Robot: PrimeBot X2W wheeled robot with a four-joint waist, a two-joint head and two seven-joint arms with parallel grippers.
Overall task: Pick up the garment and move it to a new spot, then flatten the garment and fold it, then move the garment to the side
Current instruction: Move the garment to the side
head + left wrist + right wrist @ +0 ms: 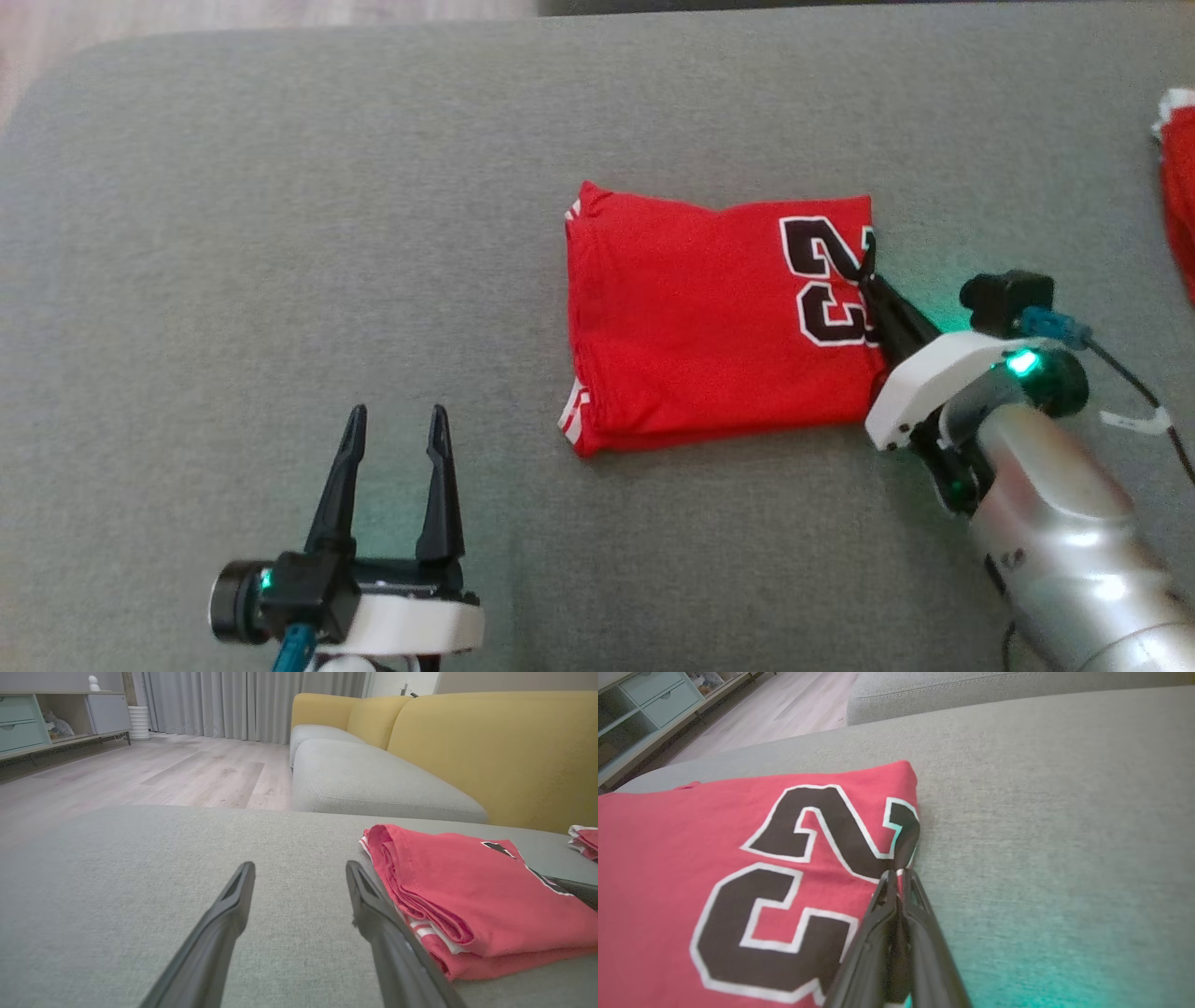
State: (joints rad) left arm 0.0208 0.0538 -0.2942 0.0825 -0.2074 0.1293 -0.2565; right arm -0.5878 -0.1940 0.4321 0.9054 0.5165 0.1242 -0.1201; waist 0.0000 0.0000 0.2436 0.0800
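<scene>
Pinching red jersey at numbered edge, right gripper jaws clamped, left gripper jaws wide over grey cushion.

soft even daylight, faint shadows; green glow on grey cushion; head view slightly blurred.

Overhead head, low wrists, shared garment

Number 23 on red jersey: black digits, white outline, at jersey's right edge, turned sideways in head view. Right wrist view: "2" plain, second digit partly behind right hand and cut by picture's bottom edge. Left wrist view: black slivers only, unreadable.
</scene>
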